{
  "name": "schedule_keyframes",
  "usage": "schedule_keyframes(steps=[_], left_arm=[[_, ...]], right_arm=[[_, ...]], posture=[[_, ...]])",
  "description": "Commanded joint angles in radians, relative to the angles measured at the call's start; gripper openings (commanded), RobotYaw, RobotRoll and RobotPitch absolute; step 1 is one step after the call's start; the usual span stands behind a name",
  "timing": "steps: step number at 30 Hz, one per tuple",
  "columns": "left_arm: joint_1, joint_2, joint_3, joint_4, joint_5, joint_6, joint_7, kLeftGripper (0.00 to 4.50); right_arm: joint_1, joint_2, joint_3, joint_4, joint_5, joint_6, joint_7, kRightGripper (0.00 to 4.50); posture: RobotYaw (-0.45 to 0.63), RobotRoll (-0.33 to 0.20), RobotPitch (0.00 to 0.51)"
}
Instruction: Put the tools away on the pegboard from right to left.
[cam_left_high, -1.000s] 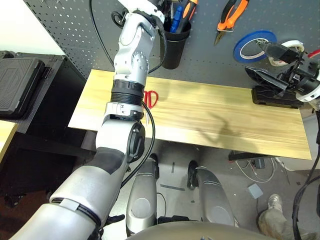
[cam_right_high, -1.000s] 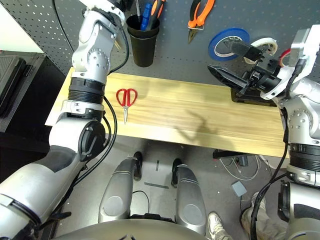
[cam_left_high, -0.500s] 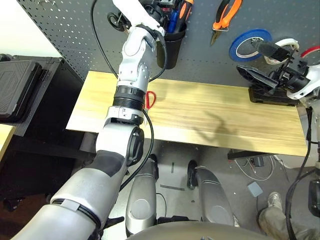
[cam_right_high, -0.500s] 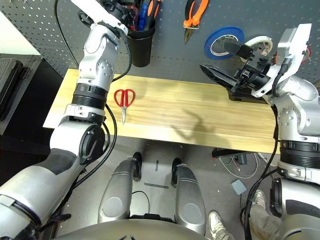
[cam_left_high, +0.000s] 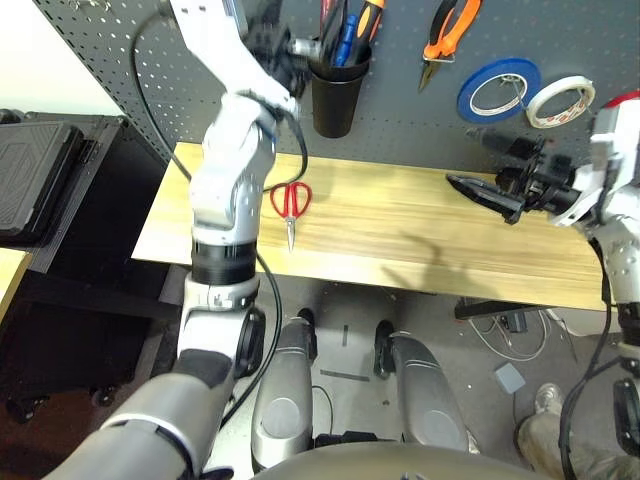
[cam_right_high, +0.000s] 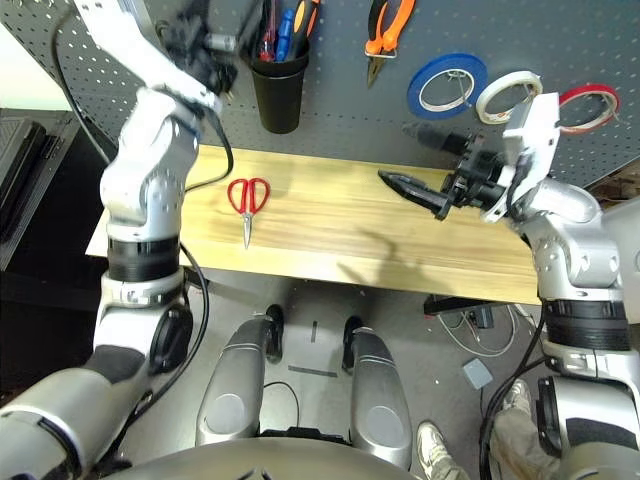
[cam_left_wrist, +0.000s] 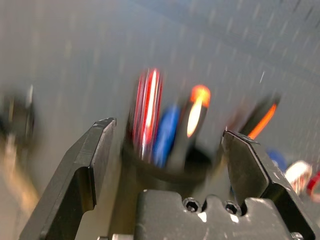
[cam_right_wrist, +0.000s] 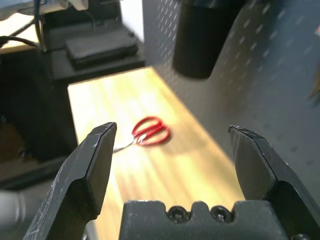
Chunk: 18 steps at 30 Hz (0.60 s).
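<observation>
Red-handled scissors (cam_left_high: 291, 200) lie flat on the wooden table (cam_left_high: 420, 235), toward its left. On the dark pegboard (cam_left_high: 420, 120) hang the orange-and-black pliers (cam_left_high: 446, 34) and the thin red tape ring (cam_right_high: 588, 104). The black cup (cam_left_high: 337, 96) holds the red-handled screwdriver (cam_left_wrist: 149, 107) among blue and orange handles. My left gripper (cam_left_wrist: 169, 129) is open and empty, raised just left of the cup (cam_left_wrist: 160, 170). My right gripper (cam_left_high: 470, 162) is open over the table's right part; in its wrist view the scissors (cam_right_wrist: 150, 131) lie far ahead between its fingers.
Blue tape (cam_left_high: 497, 90) and white tape (cam_left_high: 560, 100) hang on the pegboard between the pliers and the red ring. A black case (cam_left_high: 40, 165) sits on a dark stand left of the table. A person's shoe (cam_left_high: 545, 440) shows on the floor at the right.
My left gripper has opened and come down a little by the cup, where the red screwdriver handle now stands. My right gripper has come down a little over the table.
</observation>
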<state>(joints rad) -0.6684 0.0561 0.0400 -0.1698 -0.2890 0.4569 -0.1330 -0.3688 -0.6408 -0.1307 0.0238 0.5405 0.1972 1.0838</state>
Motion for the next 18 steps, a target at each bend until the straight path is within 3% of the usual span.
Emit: schedule_keyframes(steps=[1, 9, 18], left_arm=[[0.105, -0.022, -0.034, -0.015, 0.022, 0.021, 0.024, 4.46], [0.252, -0.018, -0.04, 0.151, 0.094, 0.004, 0.06, 4.46], [0.251, 0.003, 0.013, 0.431, 0.147, -0.071, 0.101, 4.46]], right_arm=[[0.041, -0.001, 0.056, -0.009, -0.07, 0.003, -0.015, 4.5], [0.056, 0.042, 0.195, 0.026, -0.258, 0.018, -0.128, 4.5], [0.006, 0.126, 0.319, 0.043, -0.444, 0.124, -0.309, 4.5]], posture=[[0.14, 0.0, 0.27], [0.15, 0.0, 0.291], [0.14, 0.0, 0.303]])
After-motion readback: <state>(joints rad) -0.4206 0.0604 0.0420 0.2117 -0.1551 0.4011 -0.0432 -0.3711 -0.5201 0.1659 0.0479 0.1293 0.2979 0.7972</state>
